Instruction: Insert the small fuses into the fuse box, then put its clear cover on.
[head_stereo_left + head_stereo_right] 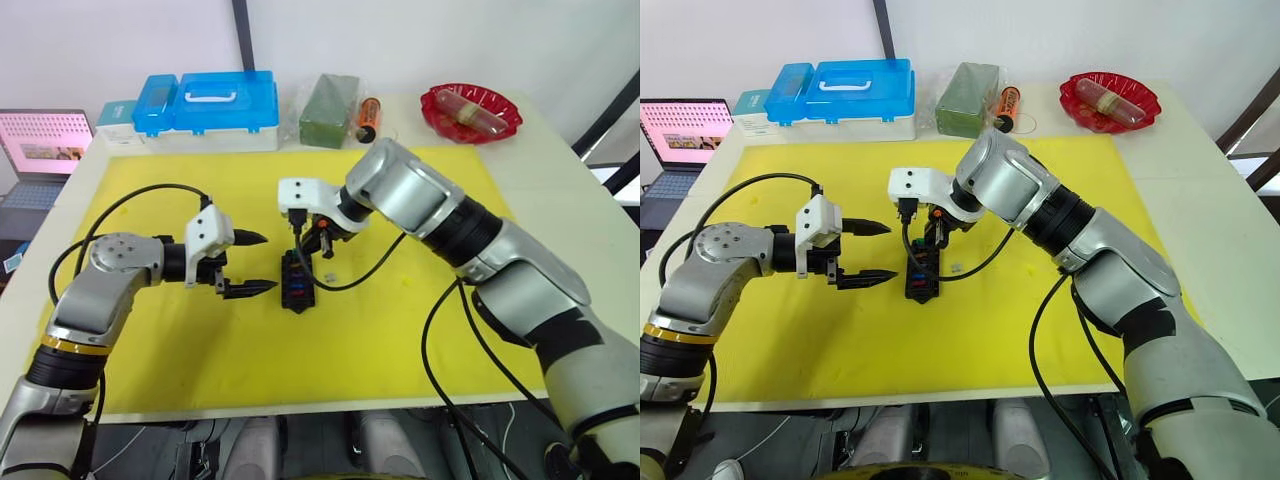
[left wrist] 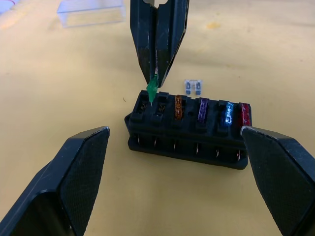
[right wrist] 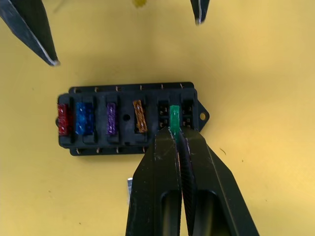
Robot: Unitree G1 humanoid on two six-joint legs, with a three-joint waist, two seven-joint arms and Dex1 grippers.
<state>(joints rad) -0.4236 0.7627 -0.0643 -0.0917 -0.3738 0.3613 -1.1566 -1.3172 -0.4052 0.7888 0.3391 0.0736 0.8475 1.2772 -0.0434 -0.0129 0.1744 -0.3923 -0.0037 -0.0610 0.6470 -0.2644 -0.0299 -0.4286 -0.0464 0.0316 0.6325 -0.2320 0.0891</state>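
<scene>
The black fuse box (image 1: 298, 281) lies in the middle of the yellow mat (image 1: 400, 350). Red (image 3: 62, 119), blue (image 3: 84, 119), purple (image 3: 111, 119) and orange (image 3: 140, 116) fuses sit in its slots. My right gripper (image 3: 174, 135) is shut on a green fuse (image 3: 173, 117), holding it tilted over the two free slots at the box's end, with the fuse's lower edge at the box top. My left gripper (image 1: 262, 263) stands open just left of the box, touching nothing. A grey fuse (image 2: 193, 87) lies on the mat beside the box. The clear cover (image 2: 90, 11) rests on the mat further off.
Along the table's back edge stand a blue lidded case (image 1: 225, 100), a green block in a clear bag (image 1: 330, 110), an orange tube (image 1: 368, 118) and a red bowl (image 1: 470, 110). A laptop (image 1: 40, 145) sits off the table's left side.
</scene>
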